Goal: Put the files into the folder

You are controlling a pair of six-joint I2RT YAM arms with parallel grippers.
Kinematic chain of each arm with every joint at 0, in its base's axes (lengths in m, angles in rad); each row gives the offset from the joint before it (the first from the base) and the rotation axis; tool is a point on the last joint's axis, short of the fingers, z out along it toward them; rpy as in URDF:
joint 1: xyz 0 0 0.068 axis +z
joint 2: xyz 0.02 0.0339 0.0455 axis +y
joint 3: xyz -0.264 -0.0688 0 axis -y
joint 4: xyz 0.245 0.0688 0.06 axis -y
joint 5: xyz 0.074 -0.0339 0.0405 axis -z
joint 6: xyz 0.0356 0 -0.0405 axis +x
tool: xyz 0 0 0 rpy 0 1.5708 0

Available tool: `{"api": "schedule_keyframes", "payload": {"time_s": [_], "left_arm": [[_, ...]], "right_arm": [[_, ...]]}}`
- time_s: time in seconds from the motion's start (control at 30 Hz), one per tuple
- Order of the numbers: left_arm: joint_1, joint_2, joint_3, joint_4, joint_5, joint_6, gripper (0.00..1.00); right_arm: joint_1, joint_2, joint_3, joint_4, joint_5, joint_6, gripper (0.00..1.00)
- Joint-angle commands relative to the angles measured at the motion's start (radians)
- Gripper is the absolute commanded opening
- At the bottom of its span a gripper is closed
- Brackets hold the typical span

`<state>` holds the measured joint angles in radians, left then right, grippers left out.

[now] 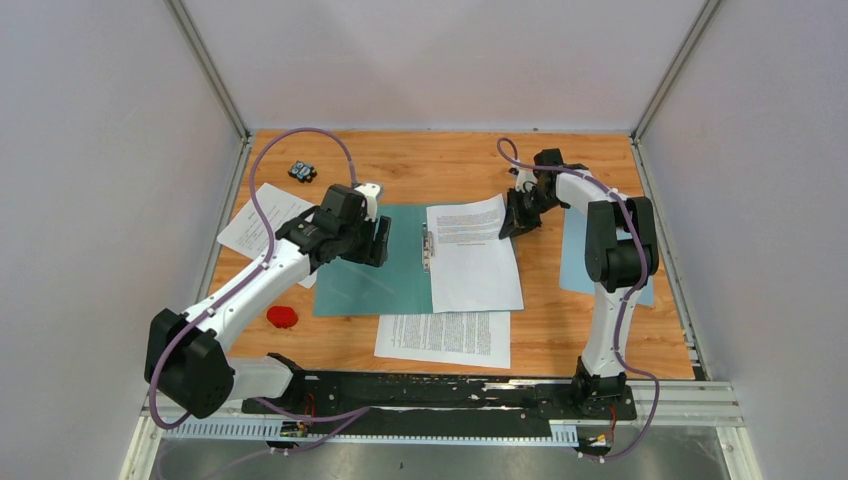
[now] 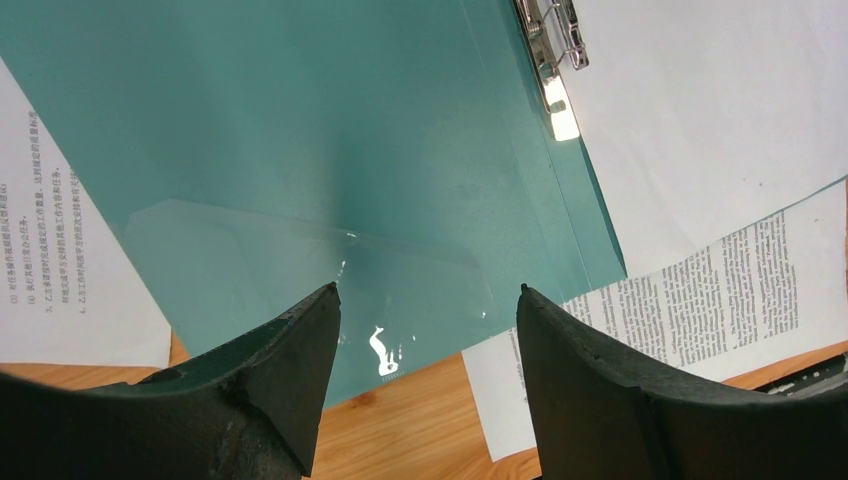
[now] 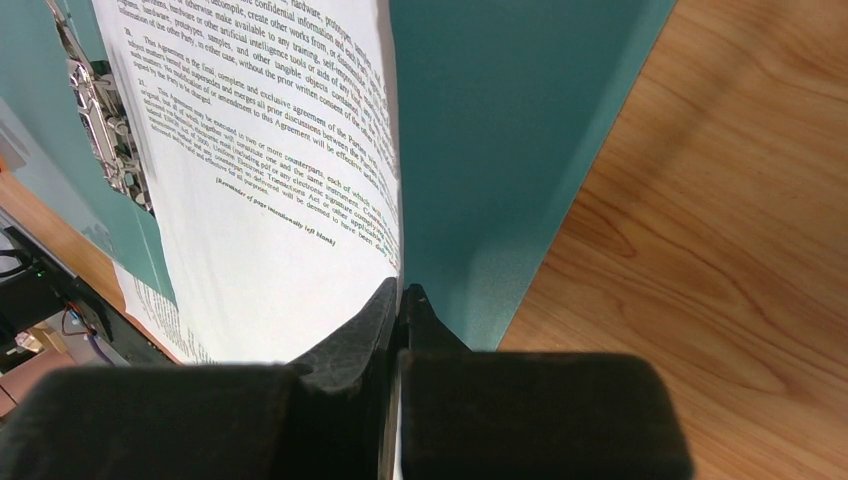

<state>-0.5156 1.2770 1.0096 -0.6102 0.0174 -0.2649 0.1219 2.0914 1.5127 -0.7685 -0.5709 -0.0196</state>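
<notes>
A wooden surface [image 1: 560, 340] sits between plain white walls [image 1: 450, 60], with metal posts [image 1: 210, 70] in the far corners. The teal folder [image 1: 360, 280] lies open at its middle, the metal fastener [image 1: 427, 248] along its spine. One printed sheet [image 1: 475, 262] lies on the right cover. The right gripper [image 1: 520, 222] has its fingers [image 3: 360, 330] pressed together on that sheet's far right edge, pinching it. The left gripper [image 1: 381, 241] hangs over the bare left cover, fingers spread and holding nothing. A second sheet [image 1: 443, 338] lies against the folder's near edge. A third sheet [image 1: 262, 222] lies at the left, partly hidden by the left arm. A small red object [image 1: 282, 317] lies near the folder's near left corner, and a small black-and-blue object [image 1: 302, 172] lies far left. A light blue board [image 1: 572, 262] lies at the right, partly behind the right arm.
</notes>
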Motion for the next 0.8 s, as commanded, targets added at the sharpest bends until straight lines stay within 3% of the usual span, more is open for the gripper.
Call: {"api": "schedule_keyframes", "payload": {"time_s": [0.0,0.77], "left_arm": [[0.004,-0.034,-0.005,0.016,-0.006,0.016,0.73],[0.004,-0.038,-0.017,0.021,-0.015,0.012,0.73]], "right_arm": [[0.006,0.001,0.026,0.044,-0.02,0.012,0.0],[0.003,-0.006,-0.026,0.089,-0.025,0.075,0.0]]}}
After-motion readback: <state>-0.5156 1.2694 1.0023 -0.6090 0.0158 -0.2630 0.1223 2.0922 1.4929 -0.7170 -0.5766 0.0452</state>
